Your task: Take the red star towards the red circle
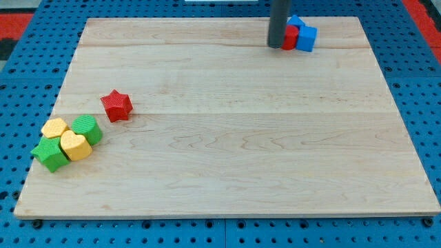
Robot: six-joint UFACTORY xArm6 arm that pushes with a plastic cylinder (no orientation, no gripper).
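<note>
Blue pegboard frames a pale wooden surface (234, 138), and everything on it sits in two bunches with a lone block between them. This rig carries no gripper at all, so nothing opens, closes or grips; I only have the dark rod, and my tip (276, 46) rests on the wood near the view's top edge.

Touching my tip on its right side, or very nearly so, is the red circle (291, 36), mostly in view beside the rod, so I can read its round shape from what shows. Two blue blocks sit on the far side of it from my tip: one blue block (306, 38) pressed against it, and another blue block (295, 21) peeking out just above. The first is a cube, the other triangular.

The red star (116, 105) lies well apart from my tip, far down and to the view's left, standing free on bare wood. Beyond it, farther still from my tip, a tight cluster holds a green block (87, 129), a yellow block (54, 127), a yellow heart (76, 146) and a green star (49, 153).

By my judgement the star is untouched, and I would need to get to its lower-left side to shove it toward the circle.
</note>
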